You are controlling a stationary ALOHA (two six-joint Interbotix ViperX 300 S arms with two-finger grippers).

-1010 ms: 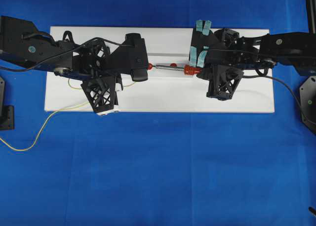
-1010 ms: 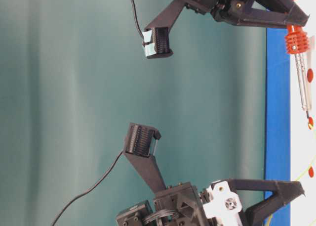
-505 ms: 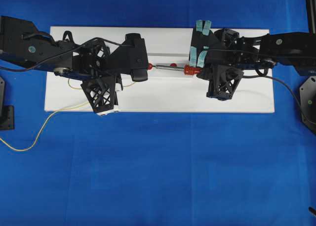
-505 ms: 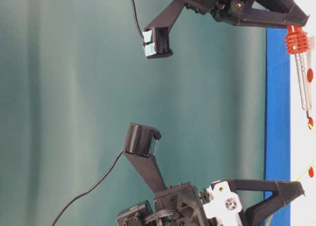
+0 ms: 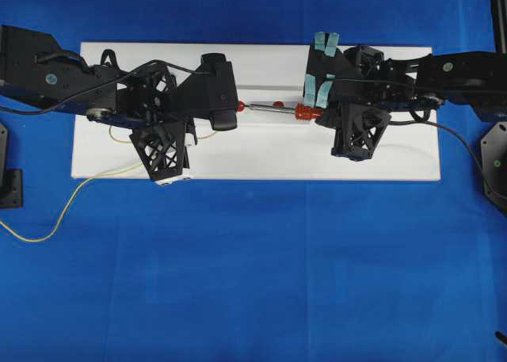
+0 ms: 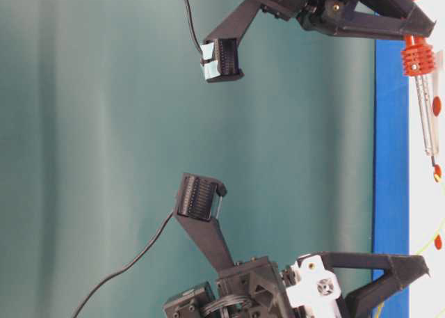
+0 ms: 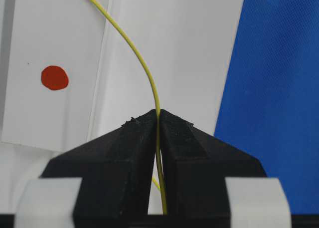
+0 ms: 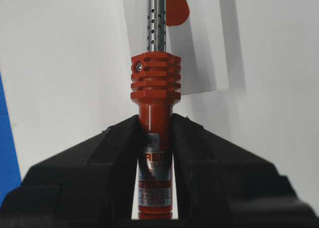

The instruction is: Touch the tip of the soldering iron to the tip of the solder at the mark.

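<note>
A: From overhead, how do the arms sit?

B: Both point steeply down over the white board on the blue worktop. The left pincer comes from the left, the right pincer from the right, facing each other. The soldering iron lies between them, orange handle at the right pincer, shaft pointing left toward a red mark. The solder trails yellow off the board's left edge onto the blue.

A: And the table-level view?

B: It is turned sideways. The right pincer is at the top with the soldering iron running down from it; the left pincer is at the bottom, tapered to a point. A bit of solder shows near it.

A: Left wrist camera?

B: The left pincer is clamped tight on the solder, which curves up and left over the board toward a red mark.

A: Right wrist?

B: The right pincer is closed around the handle of the soldering iron; the shaft runs up past a red mark. The tip is out of frame.
</note>
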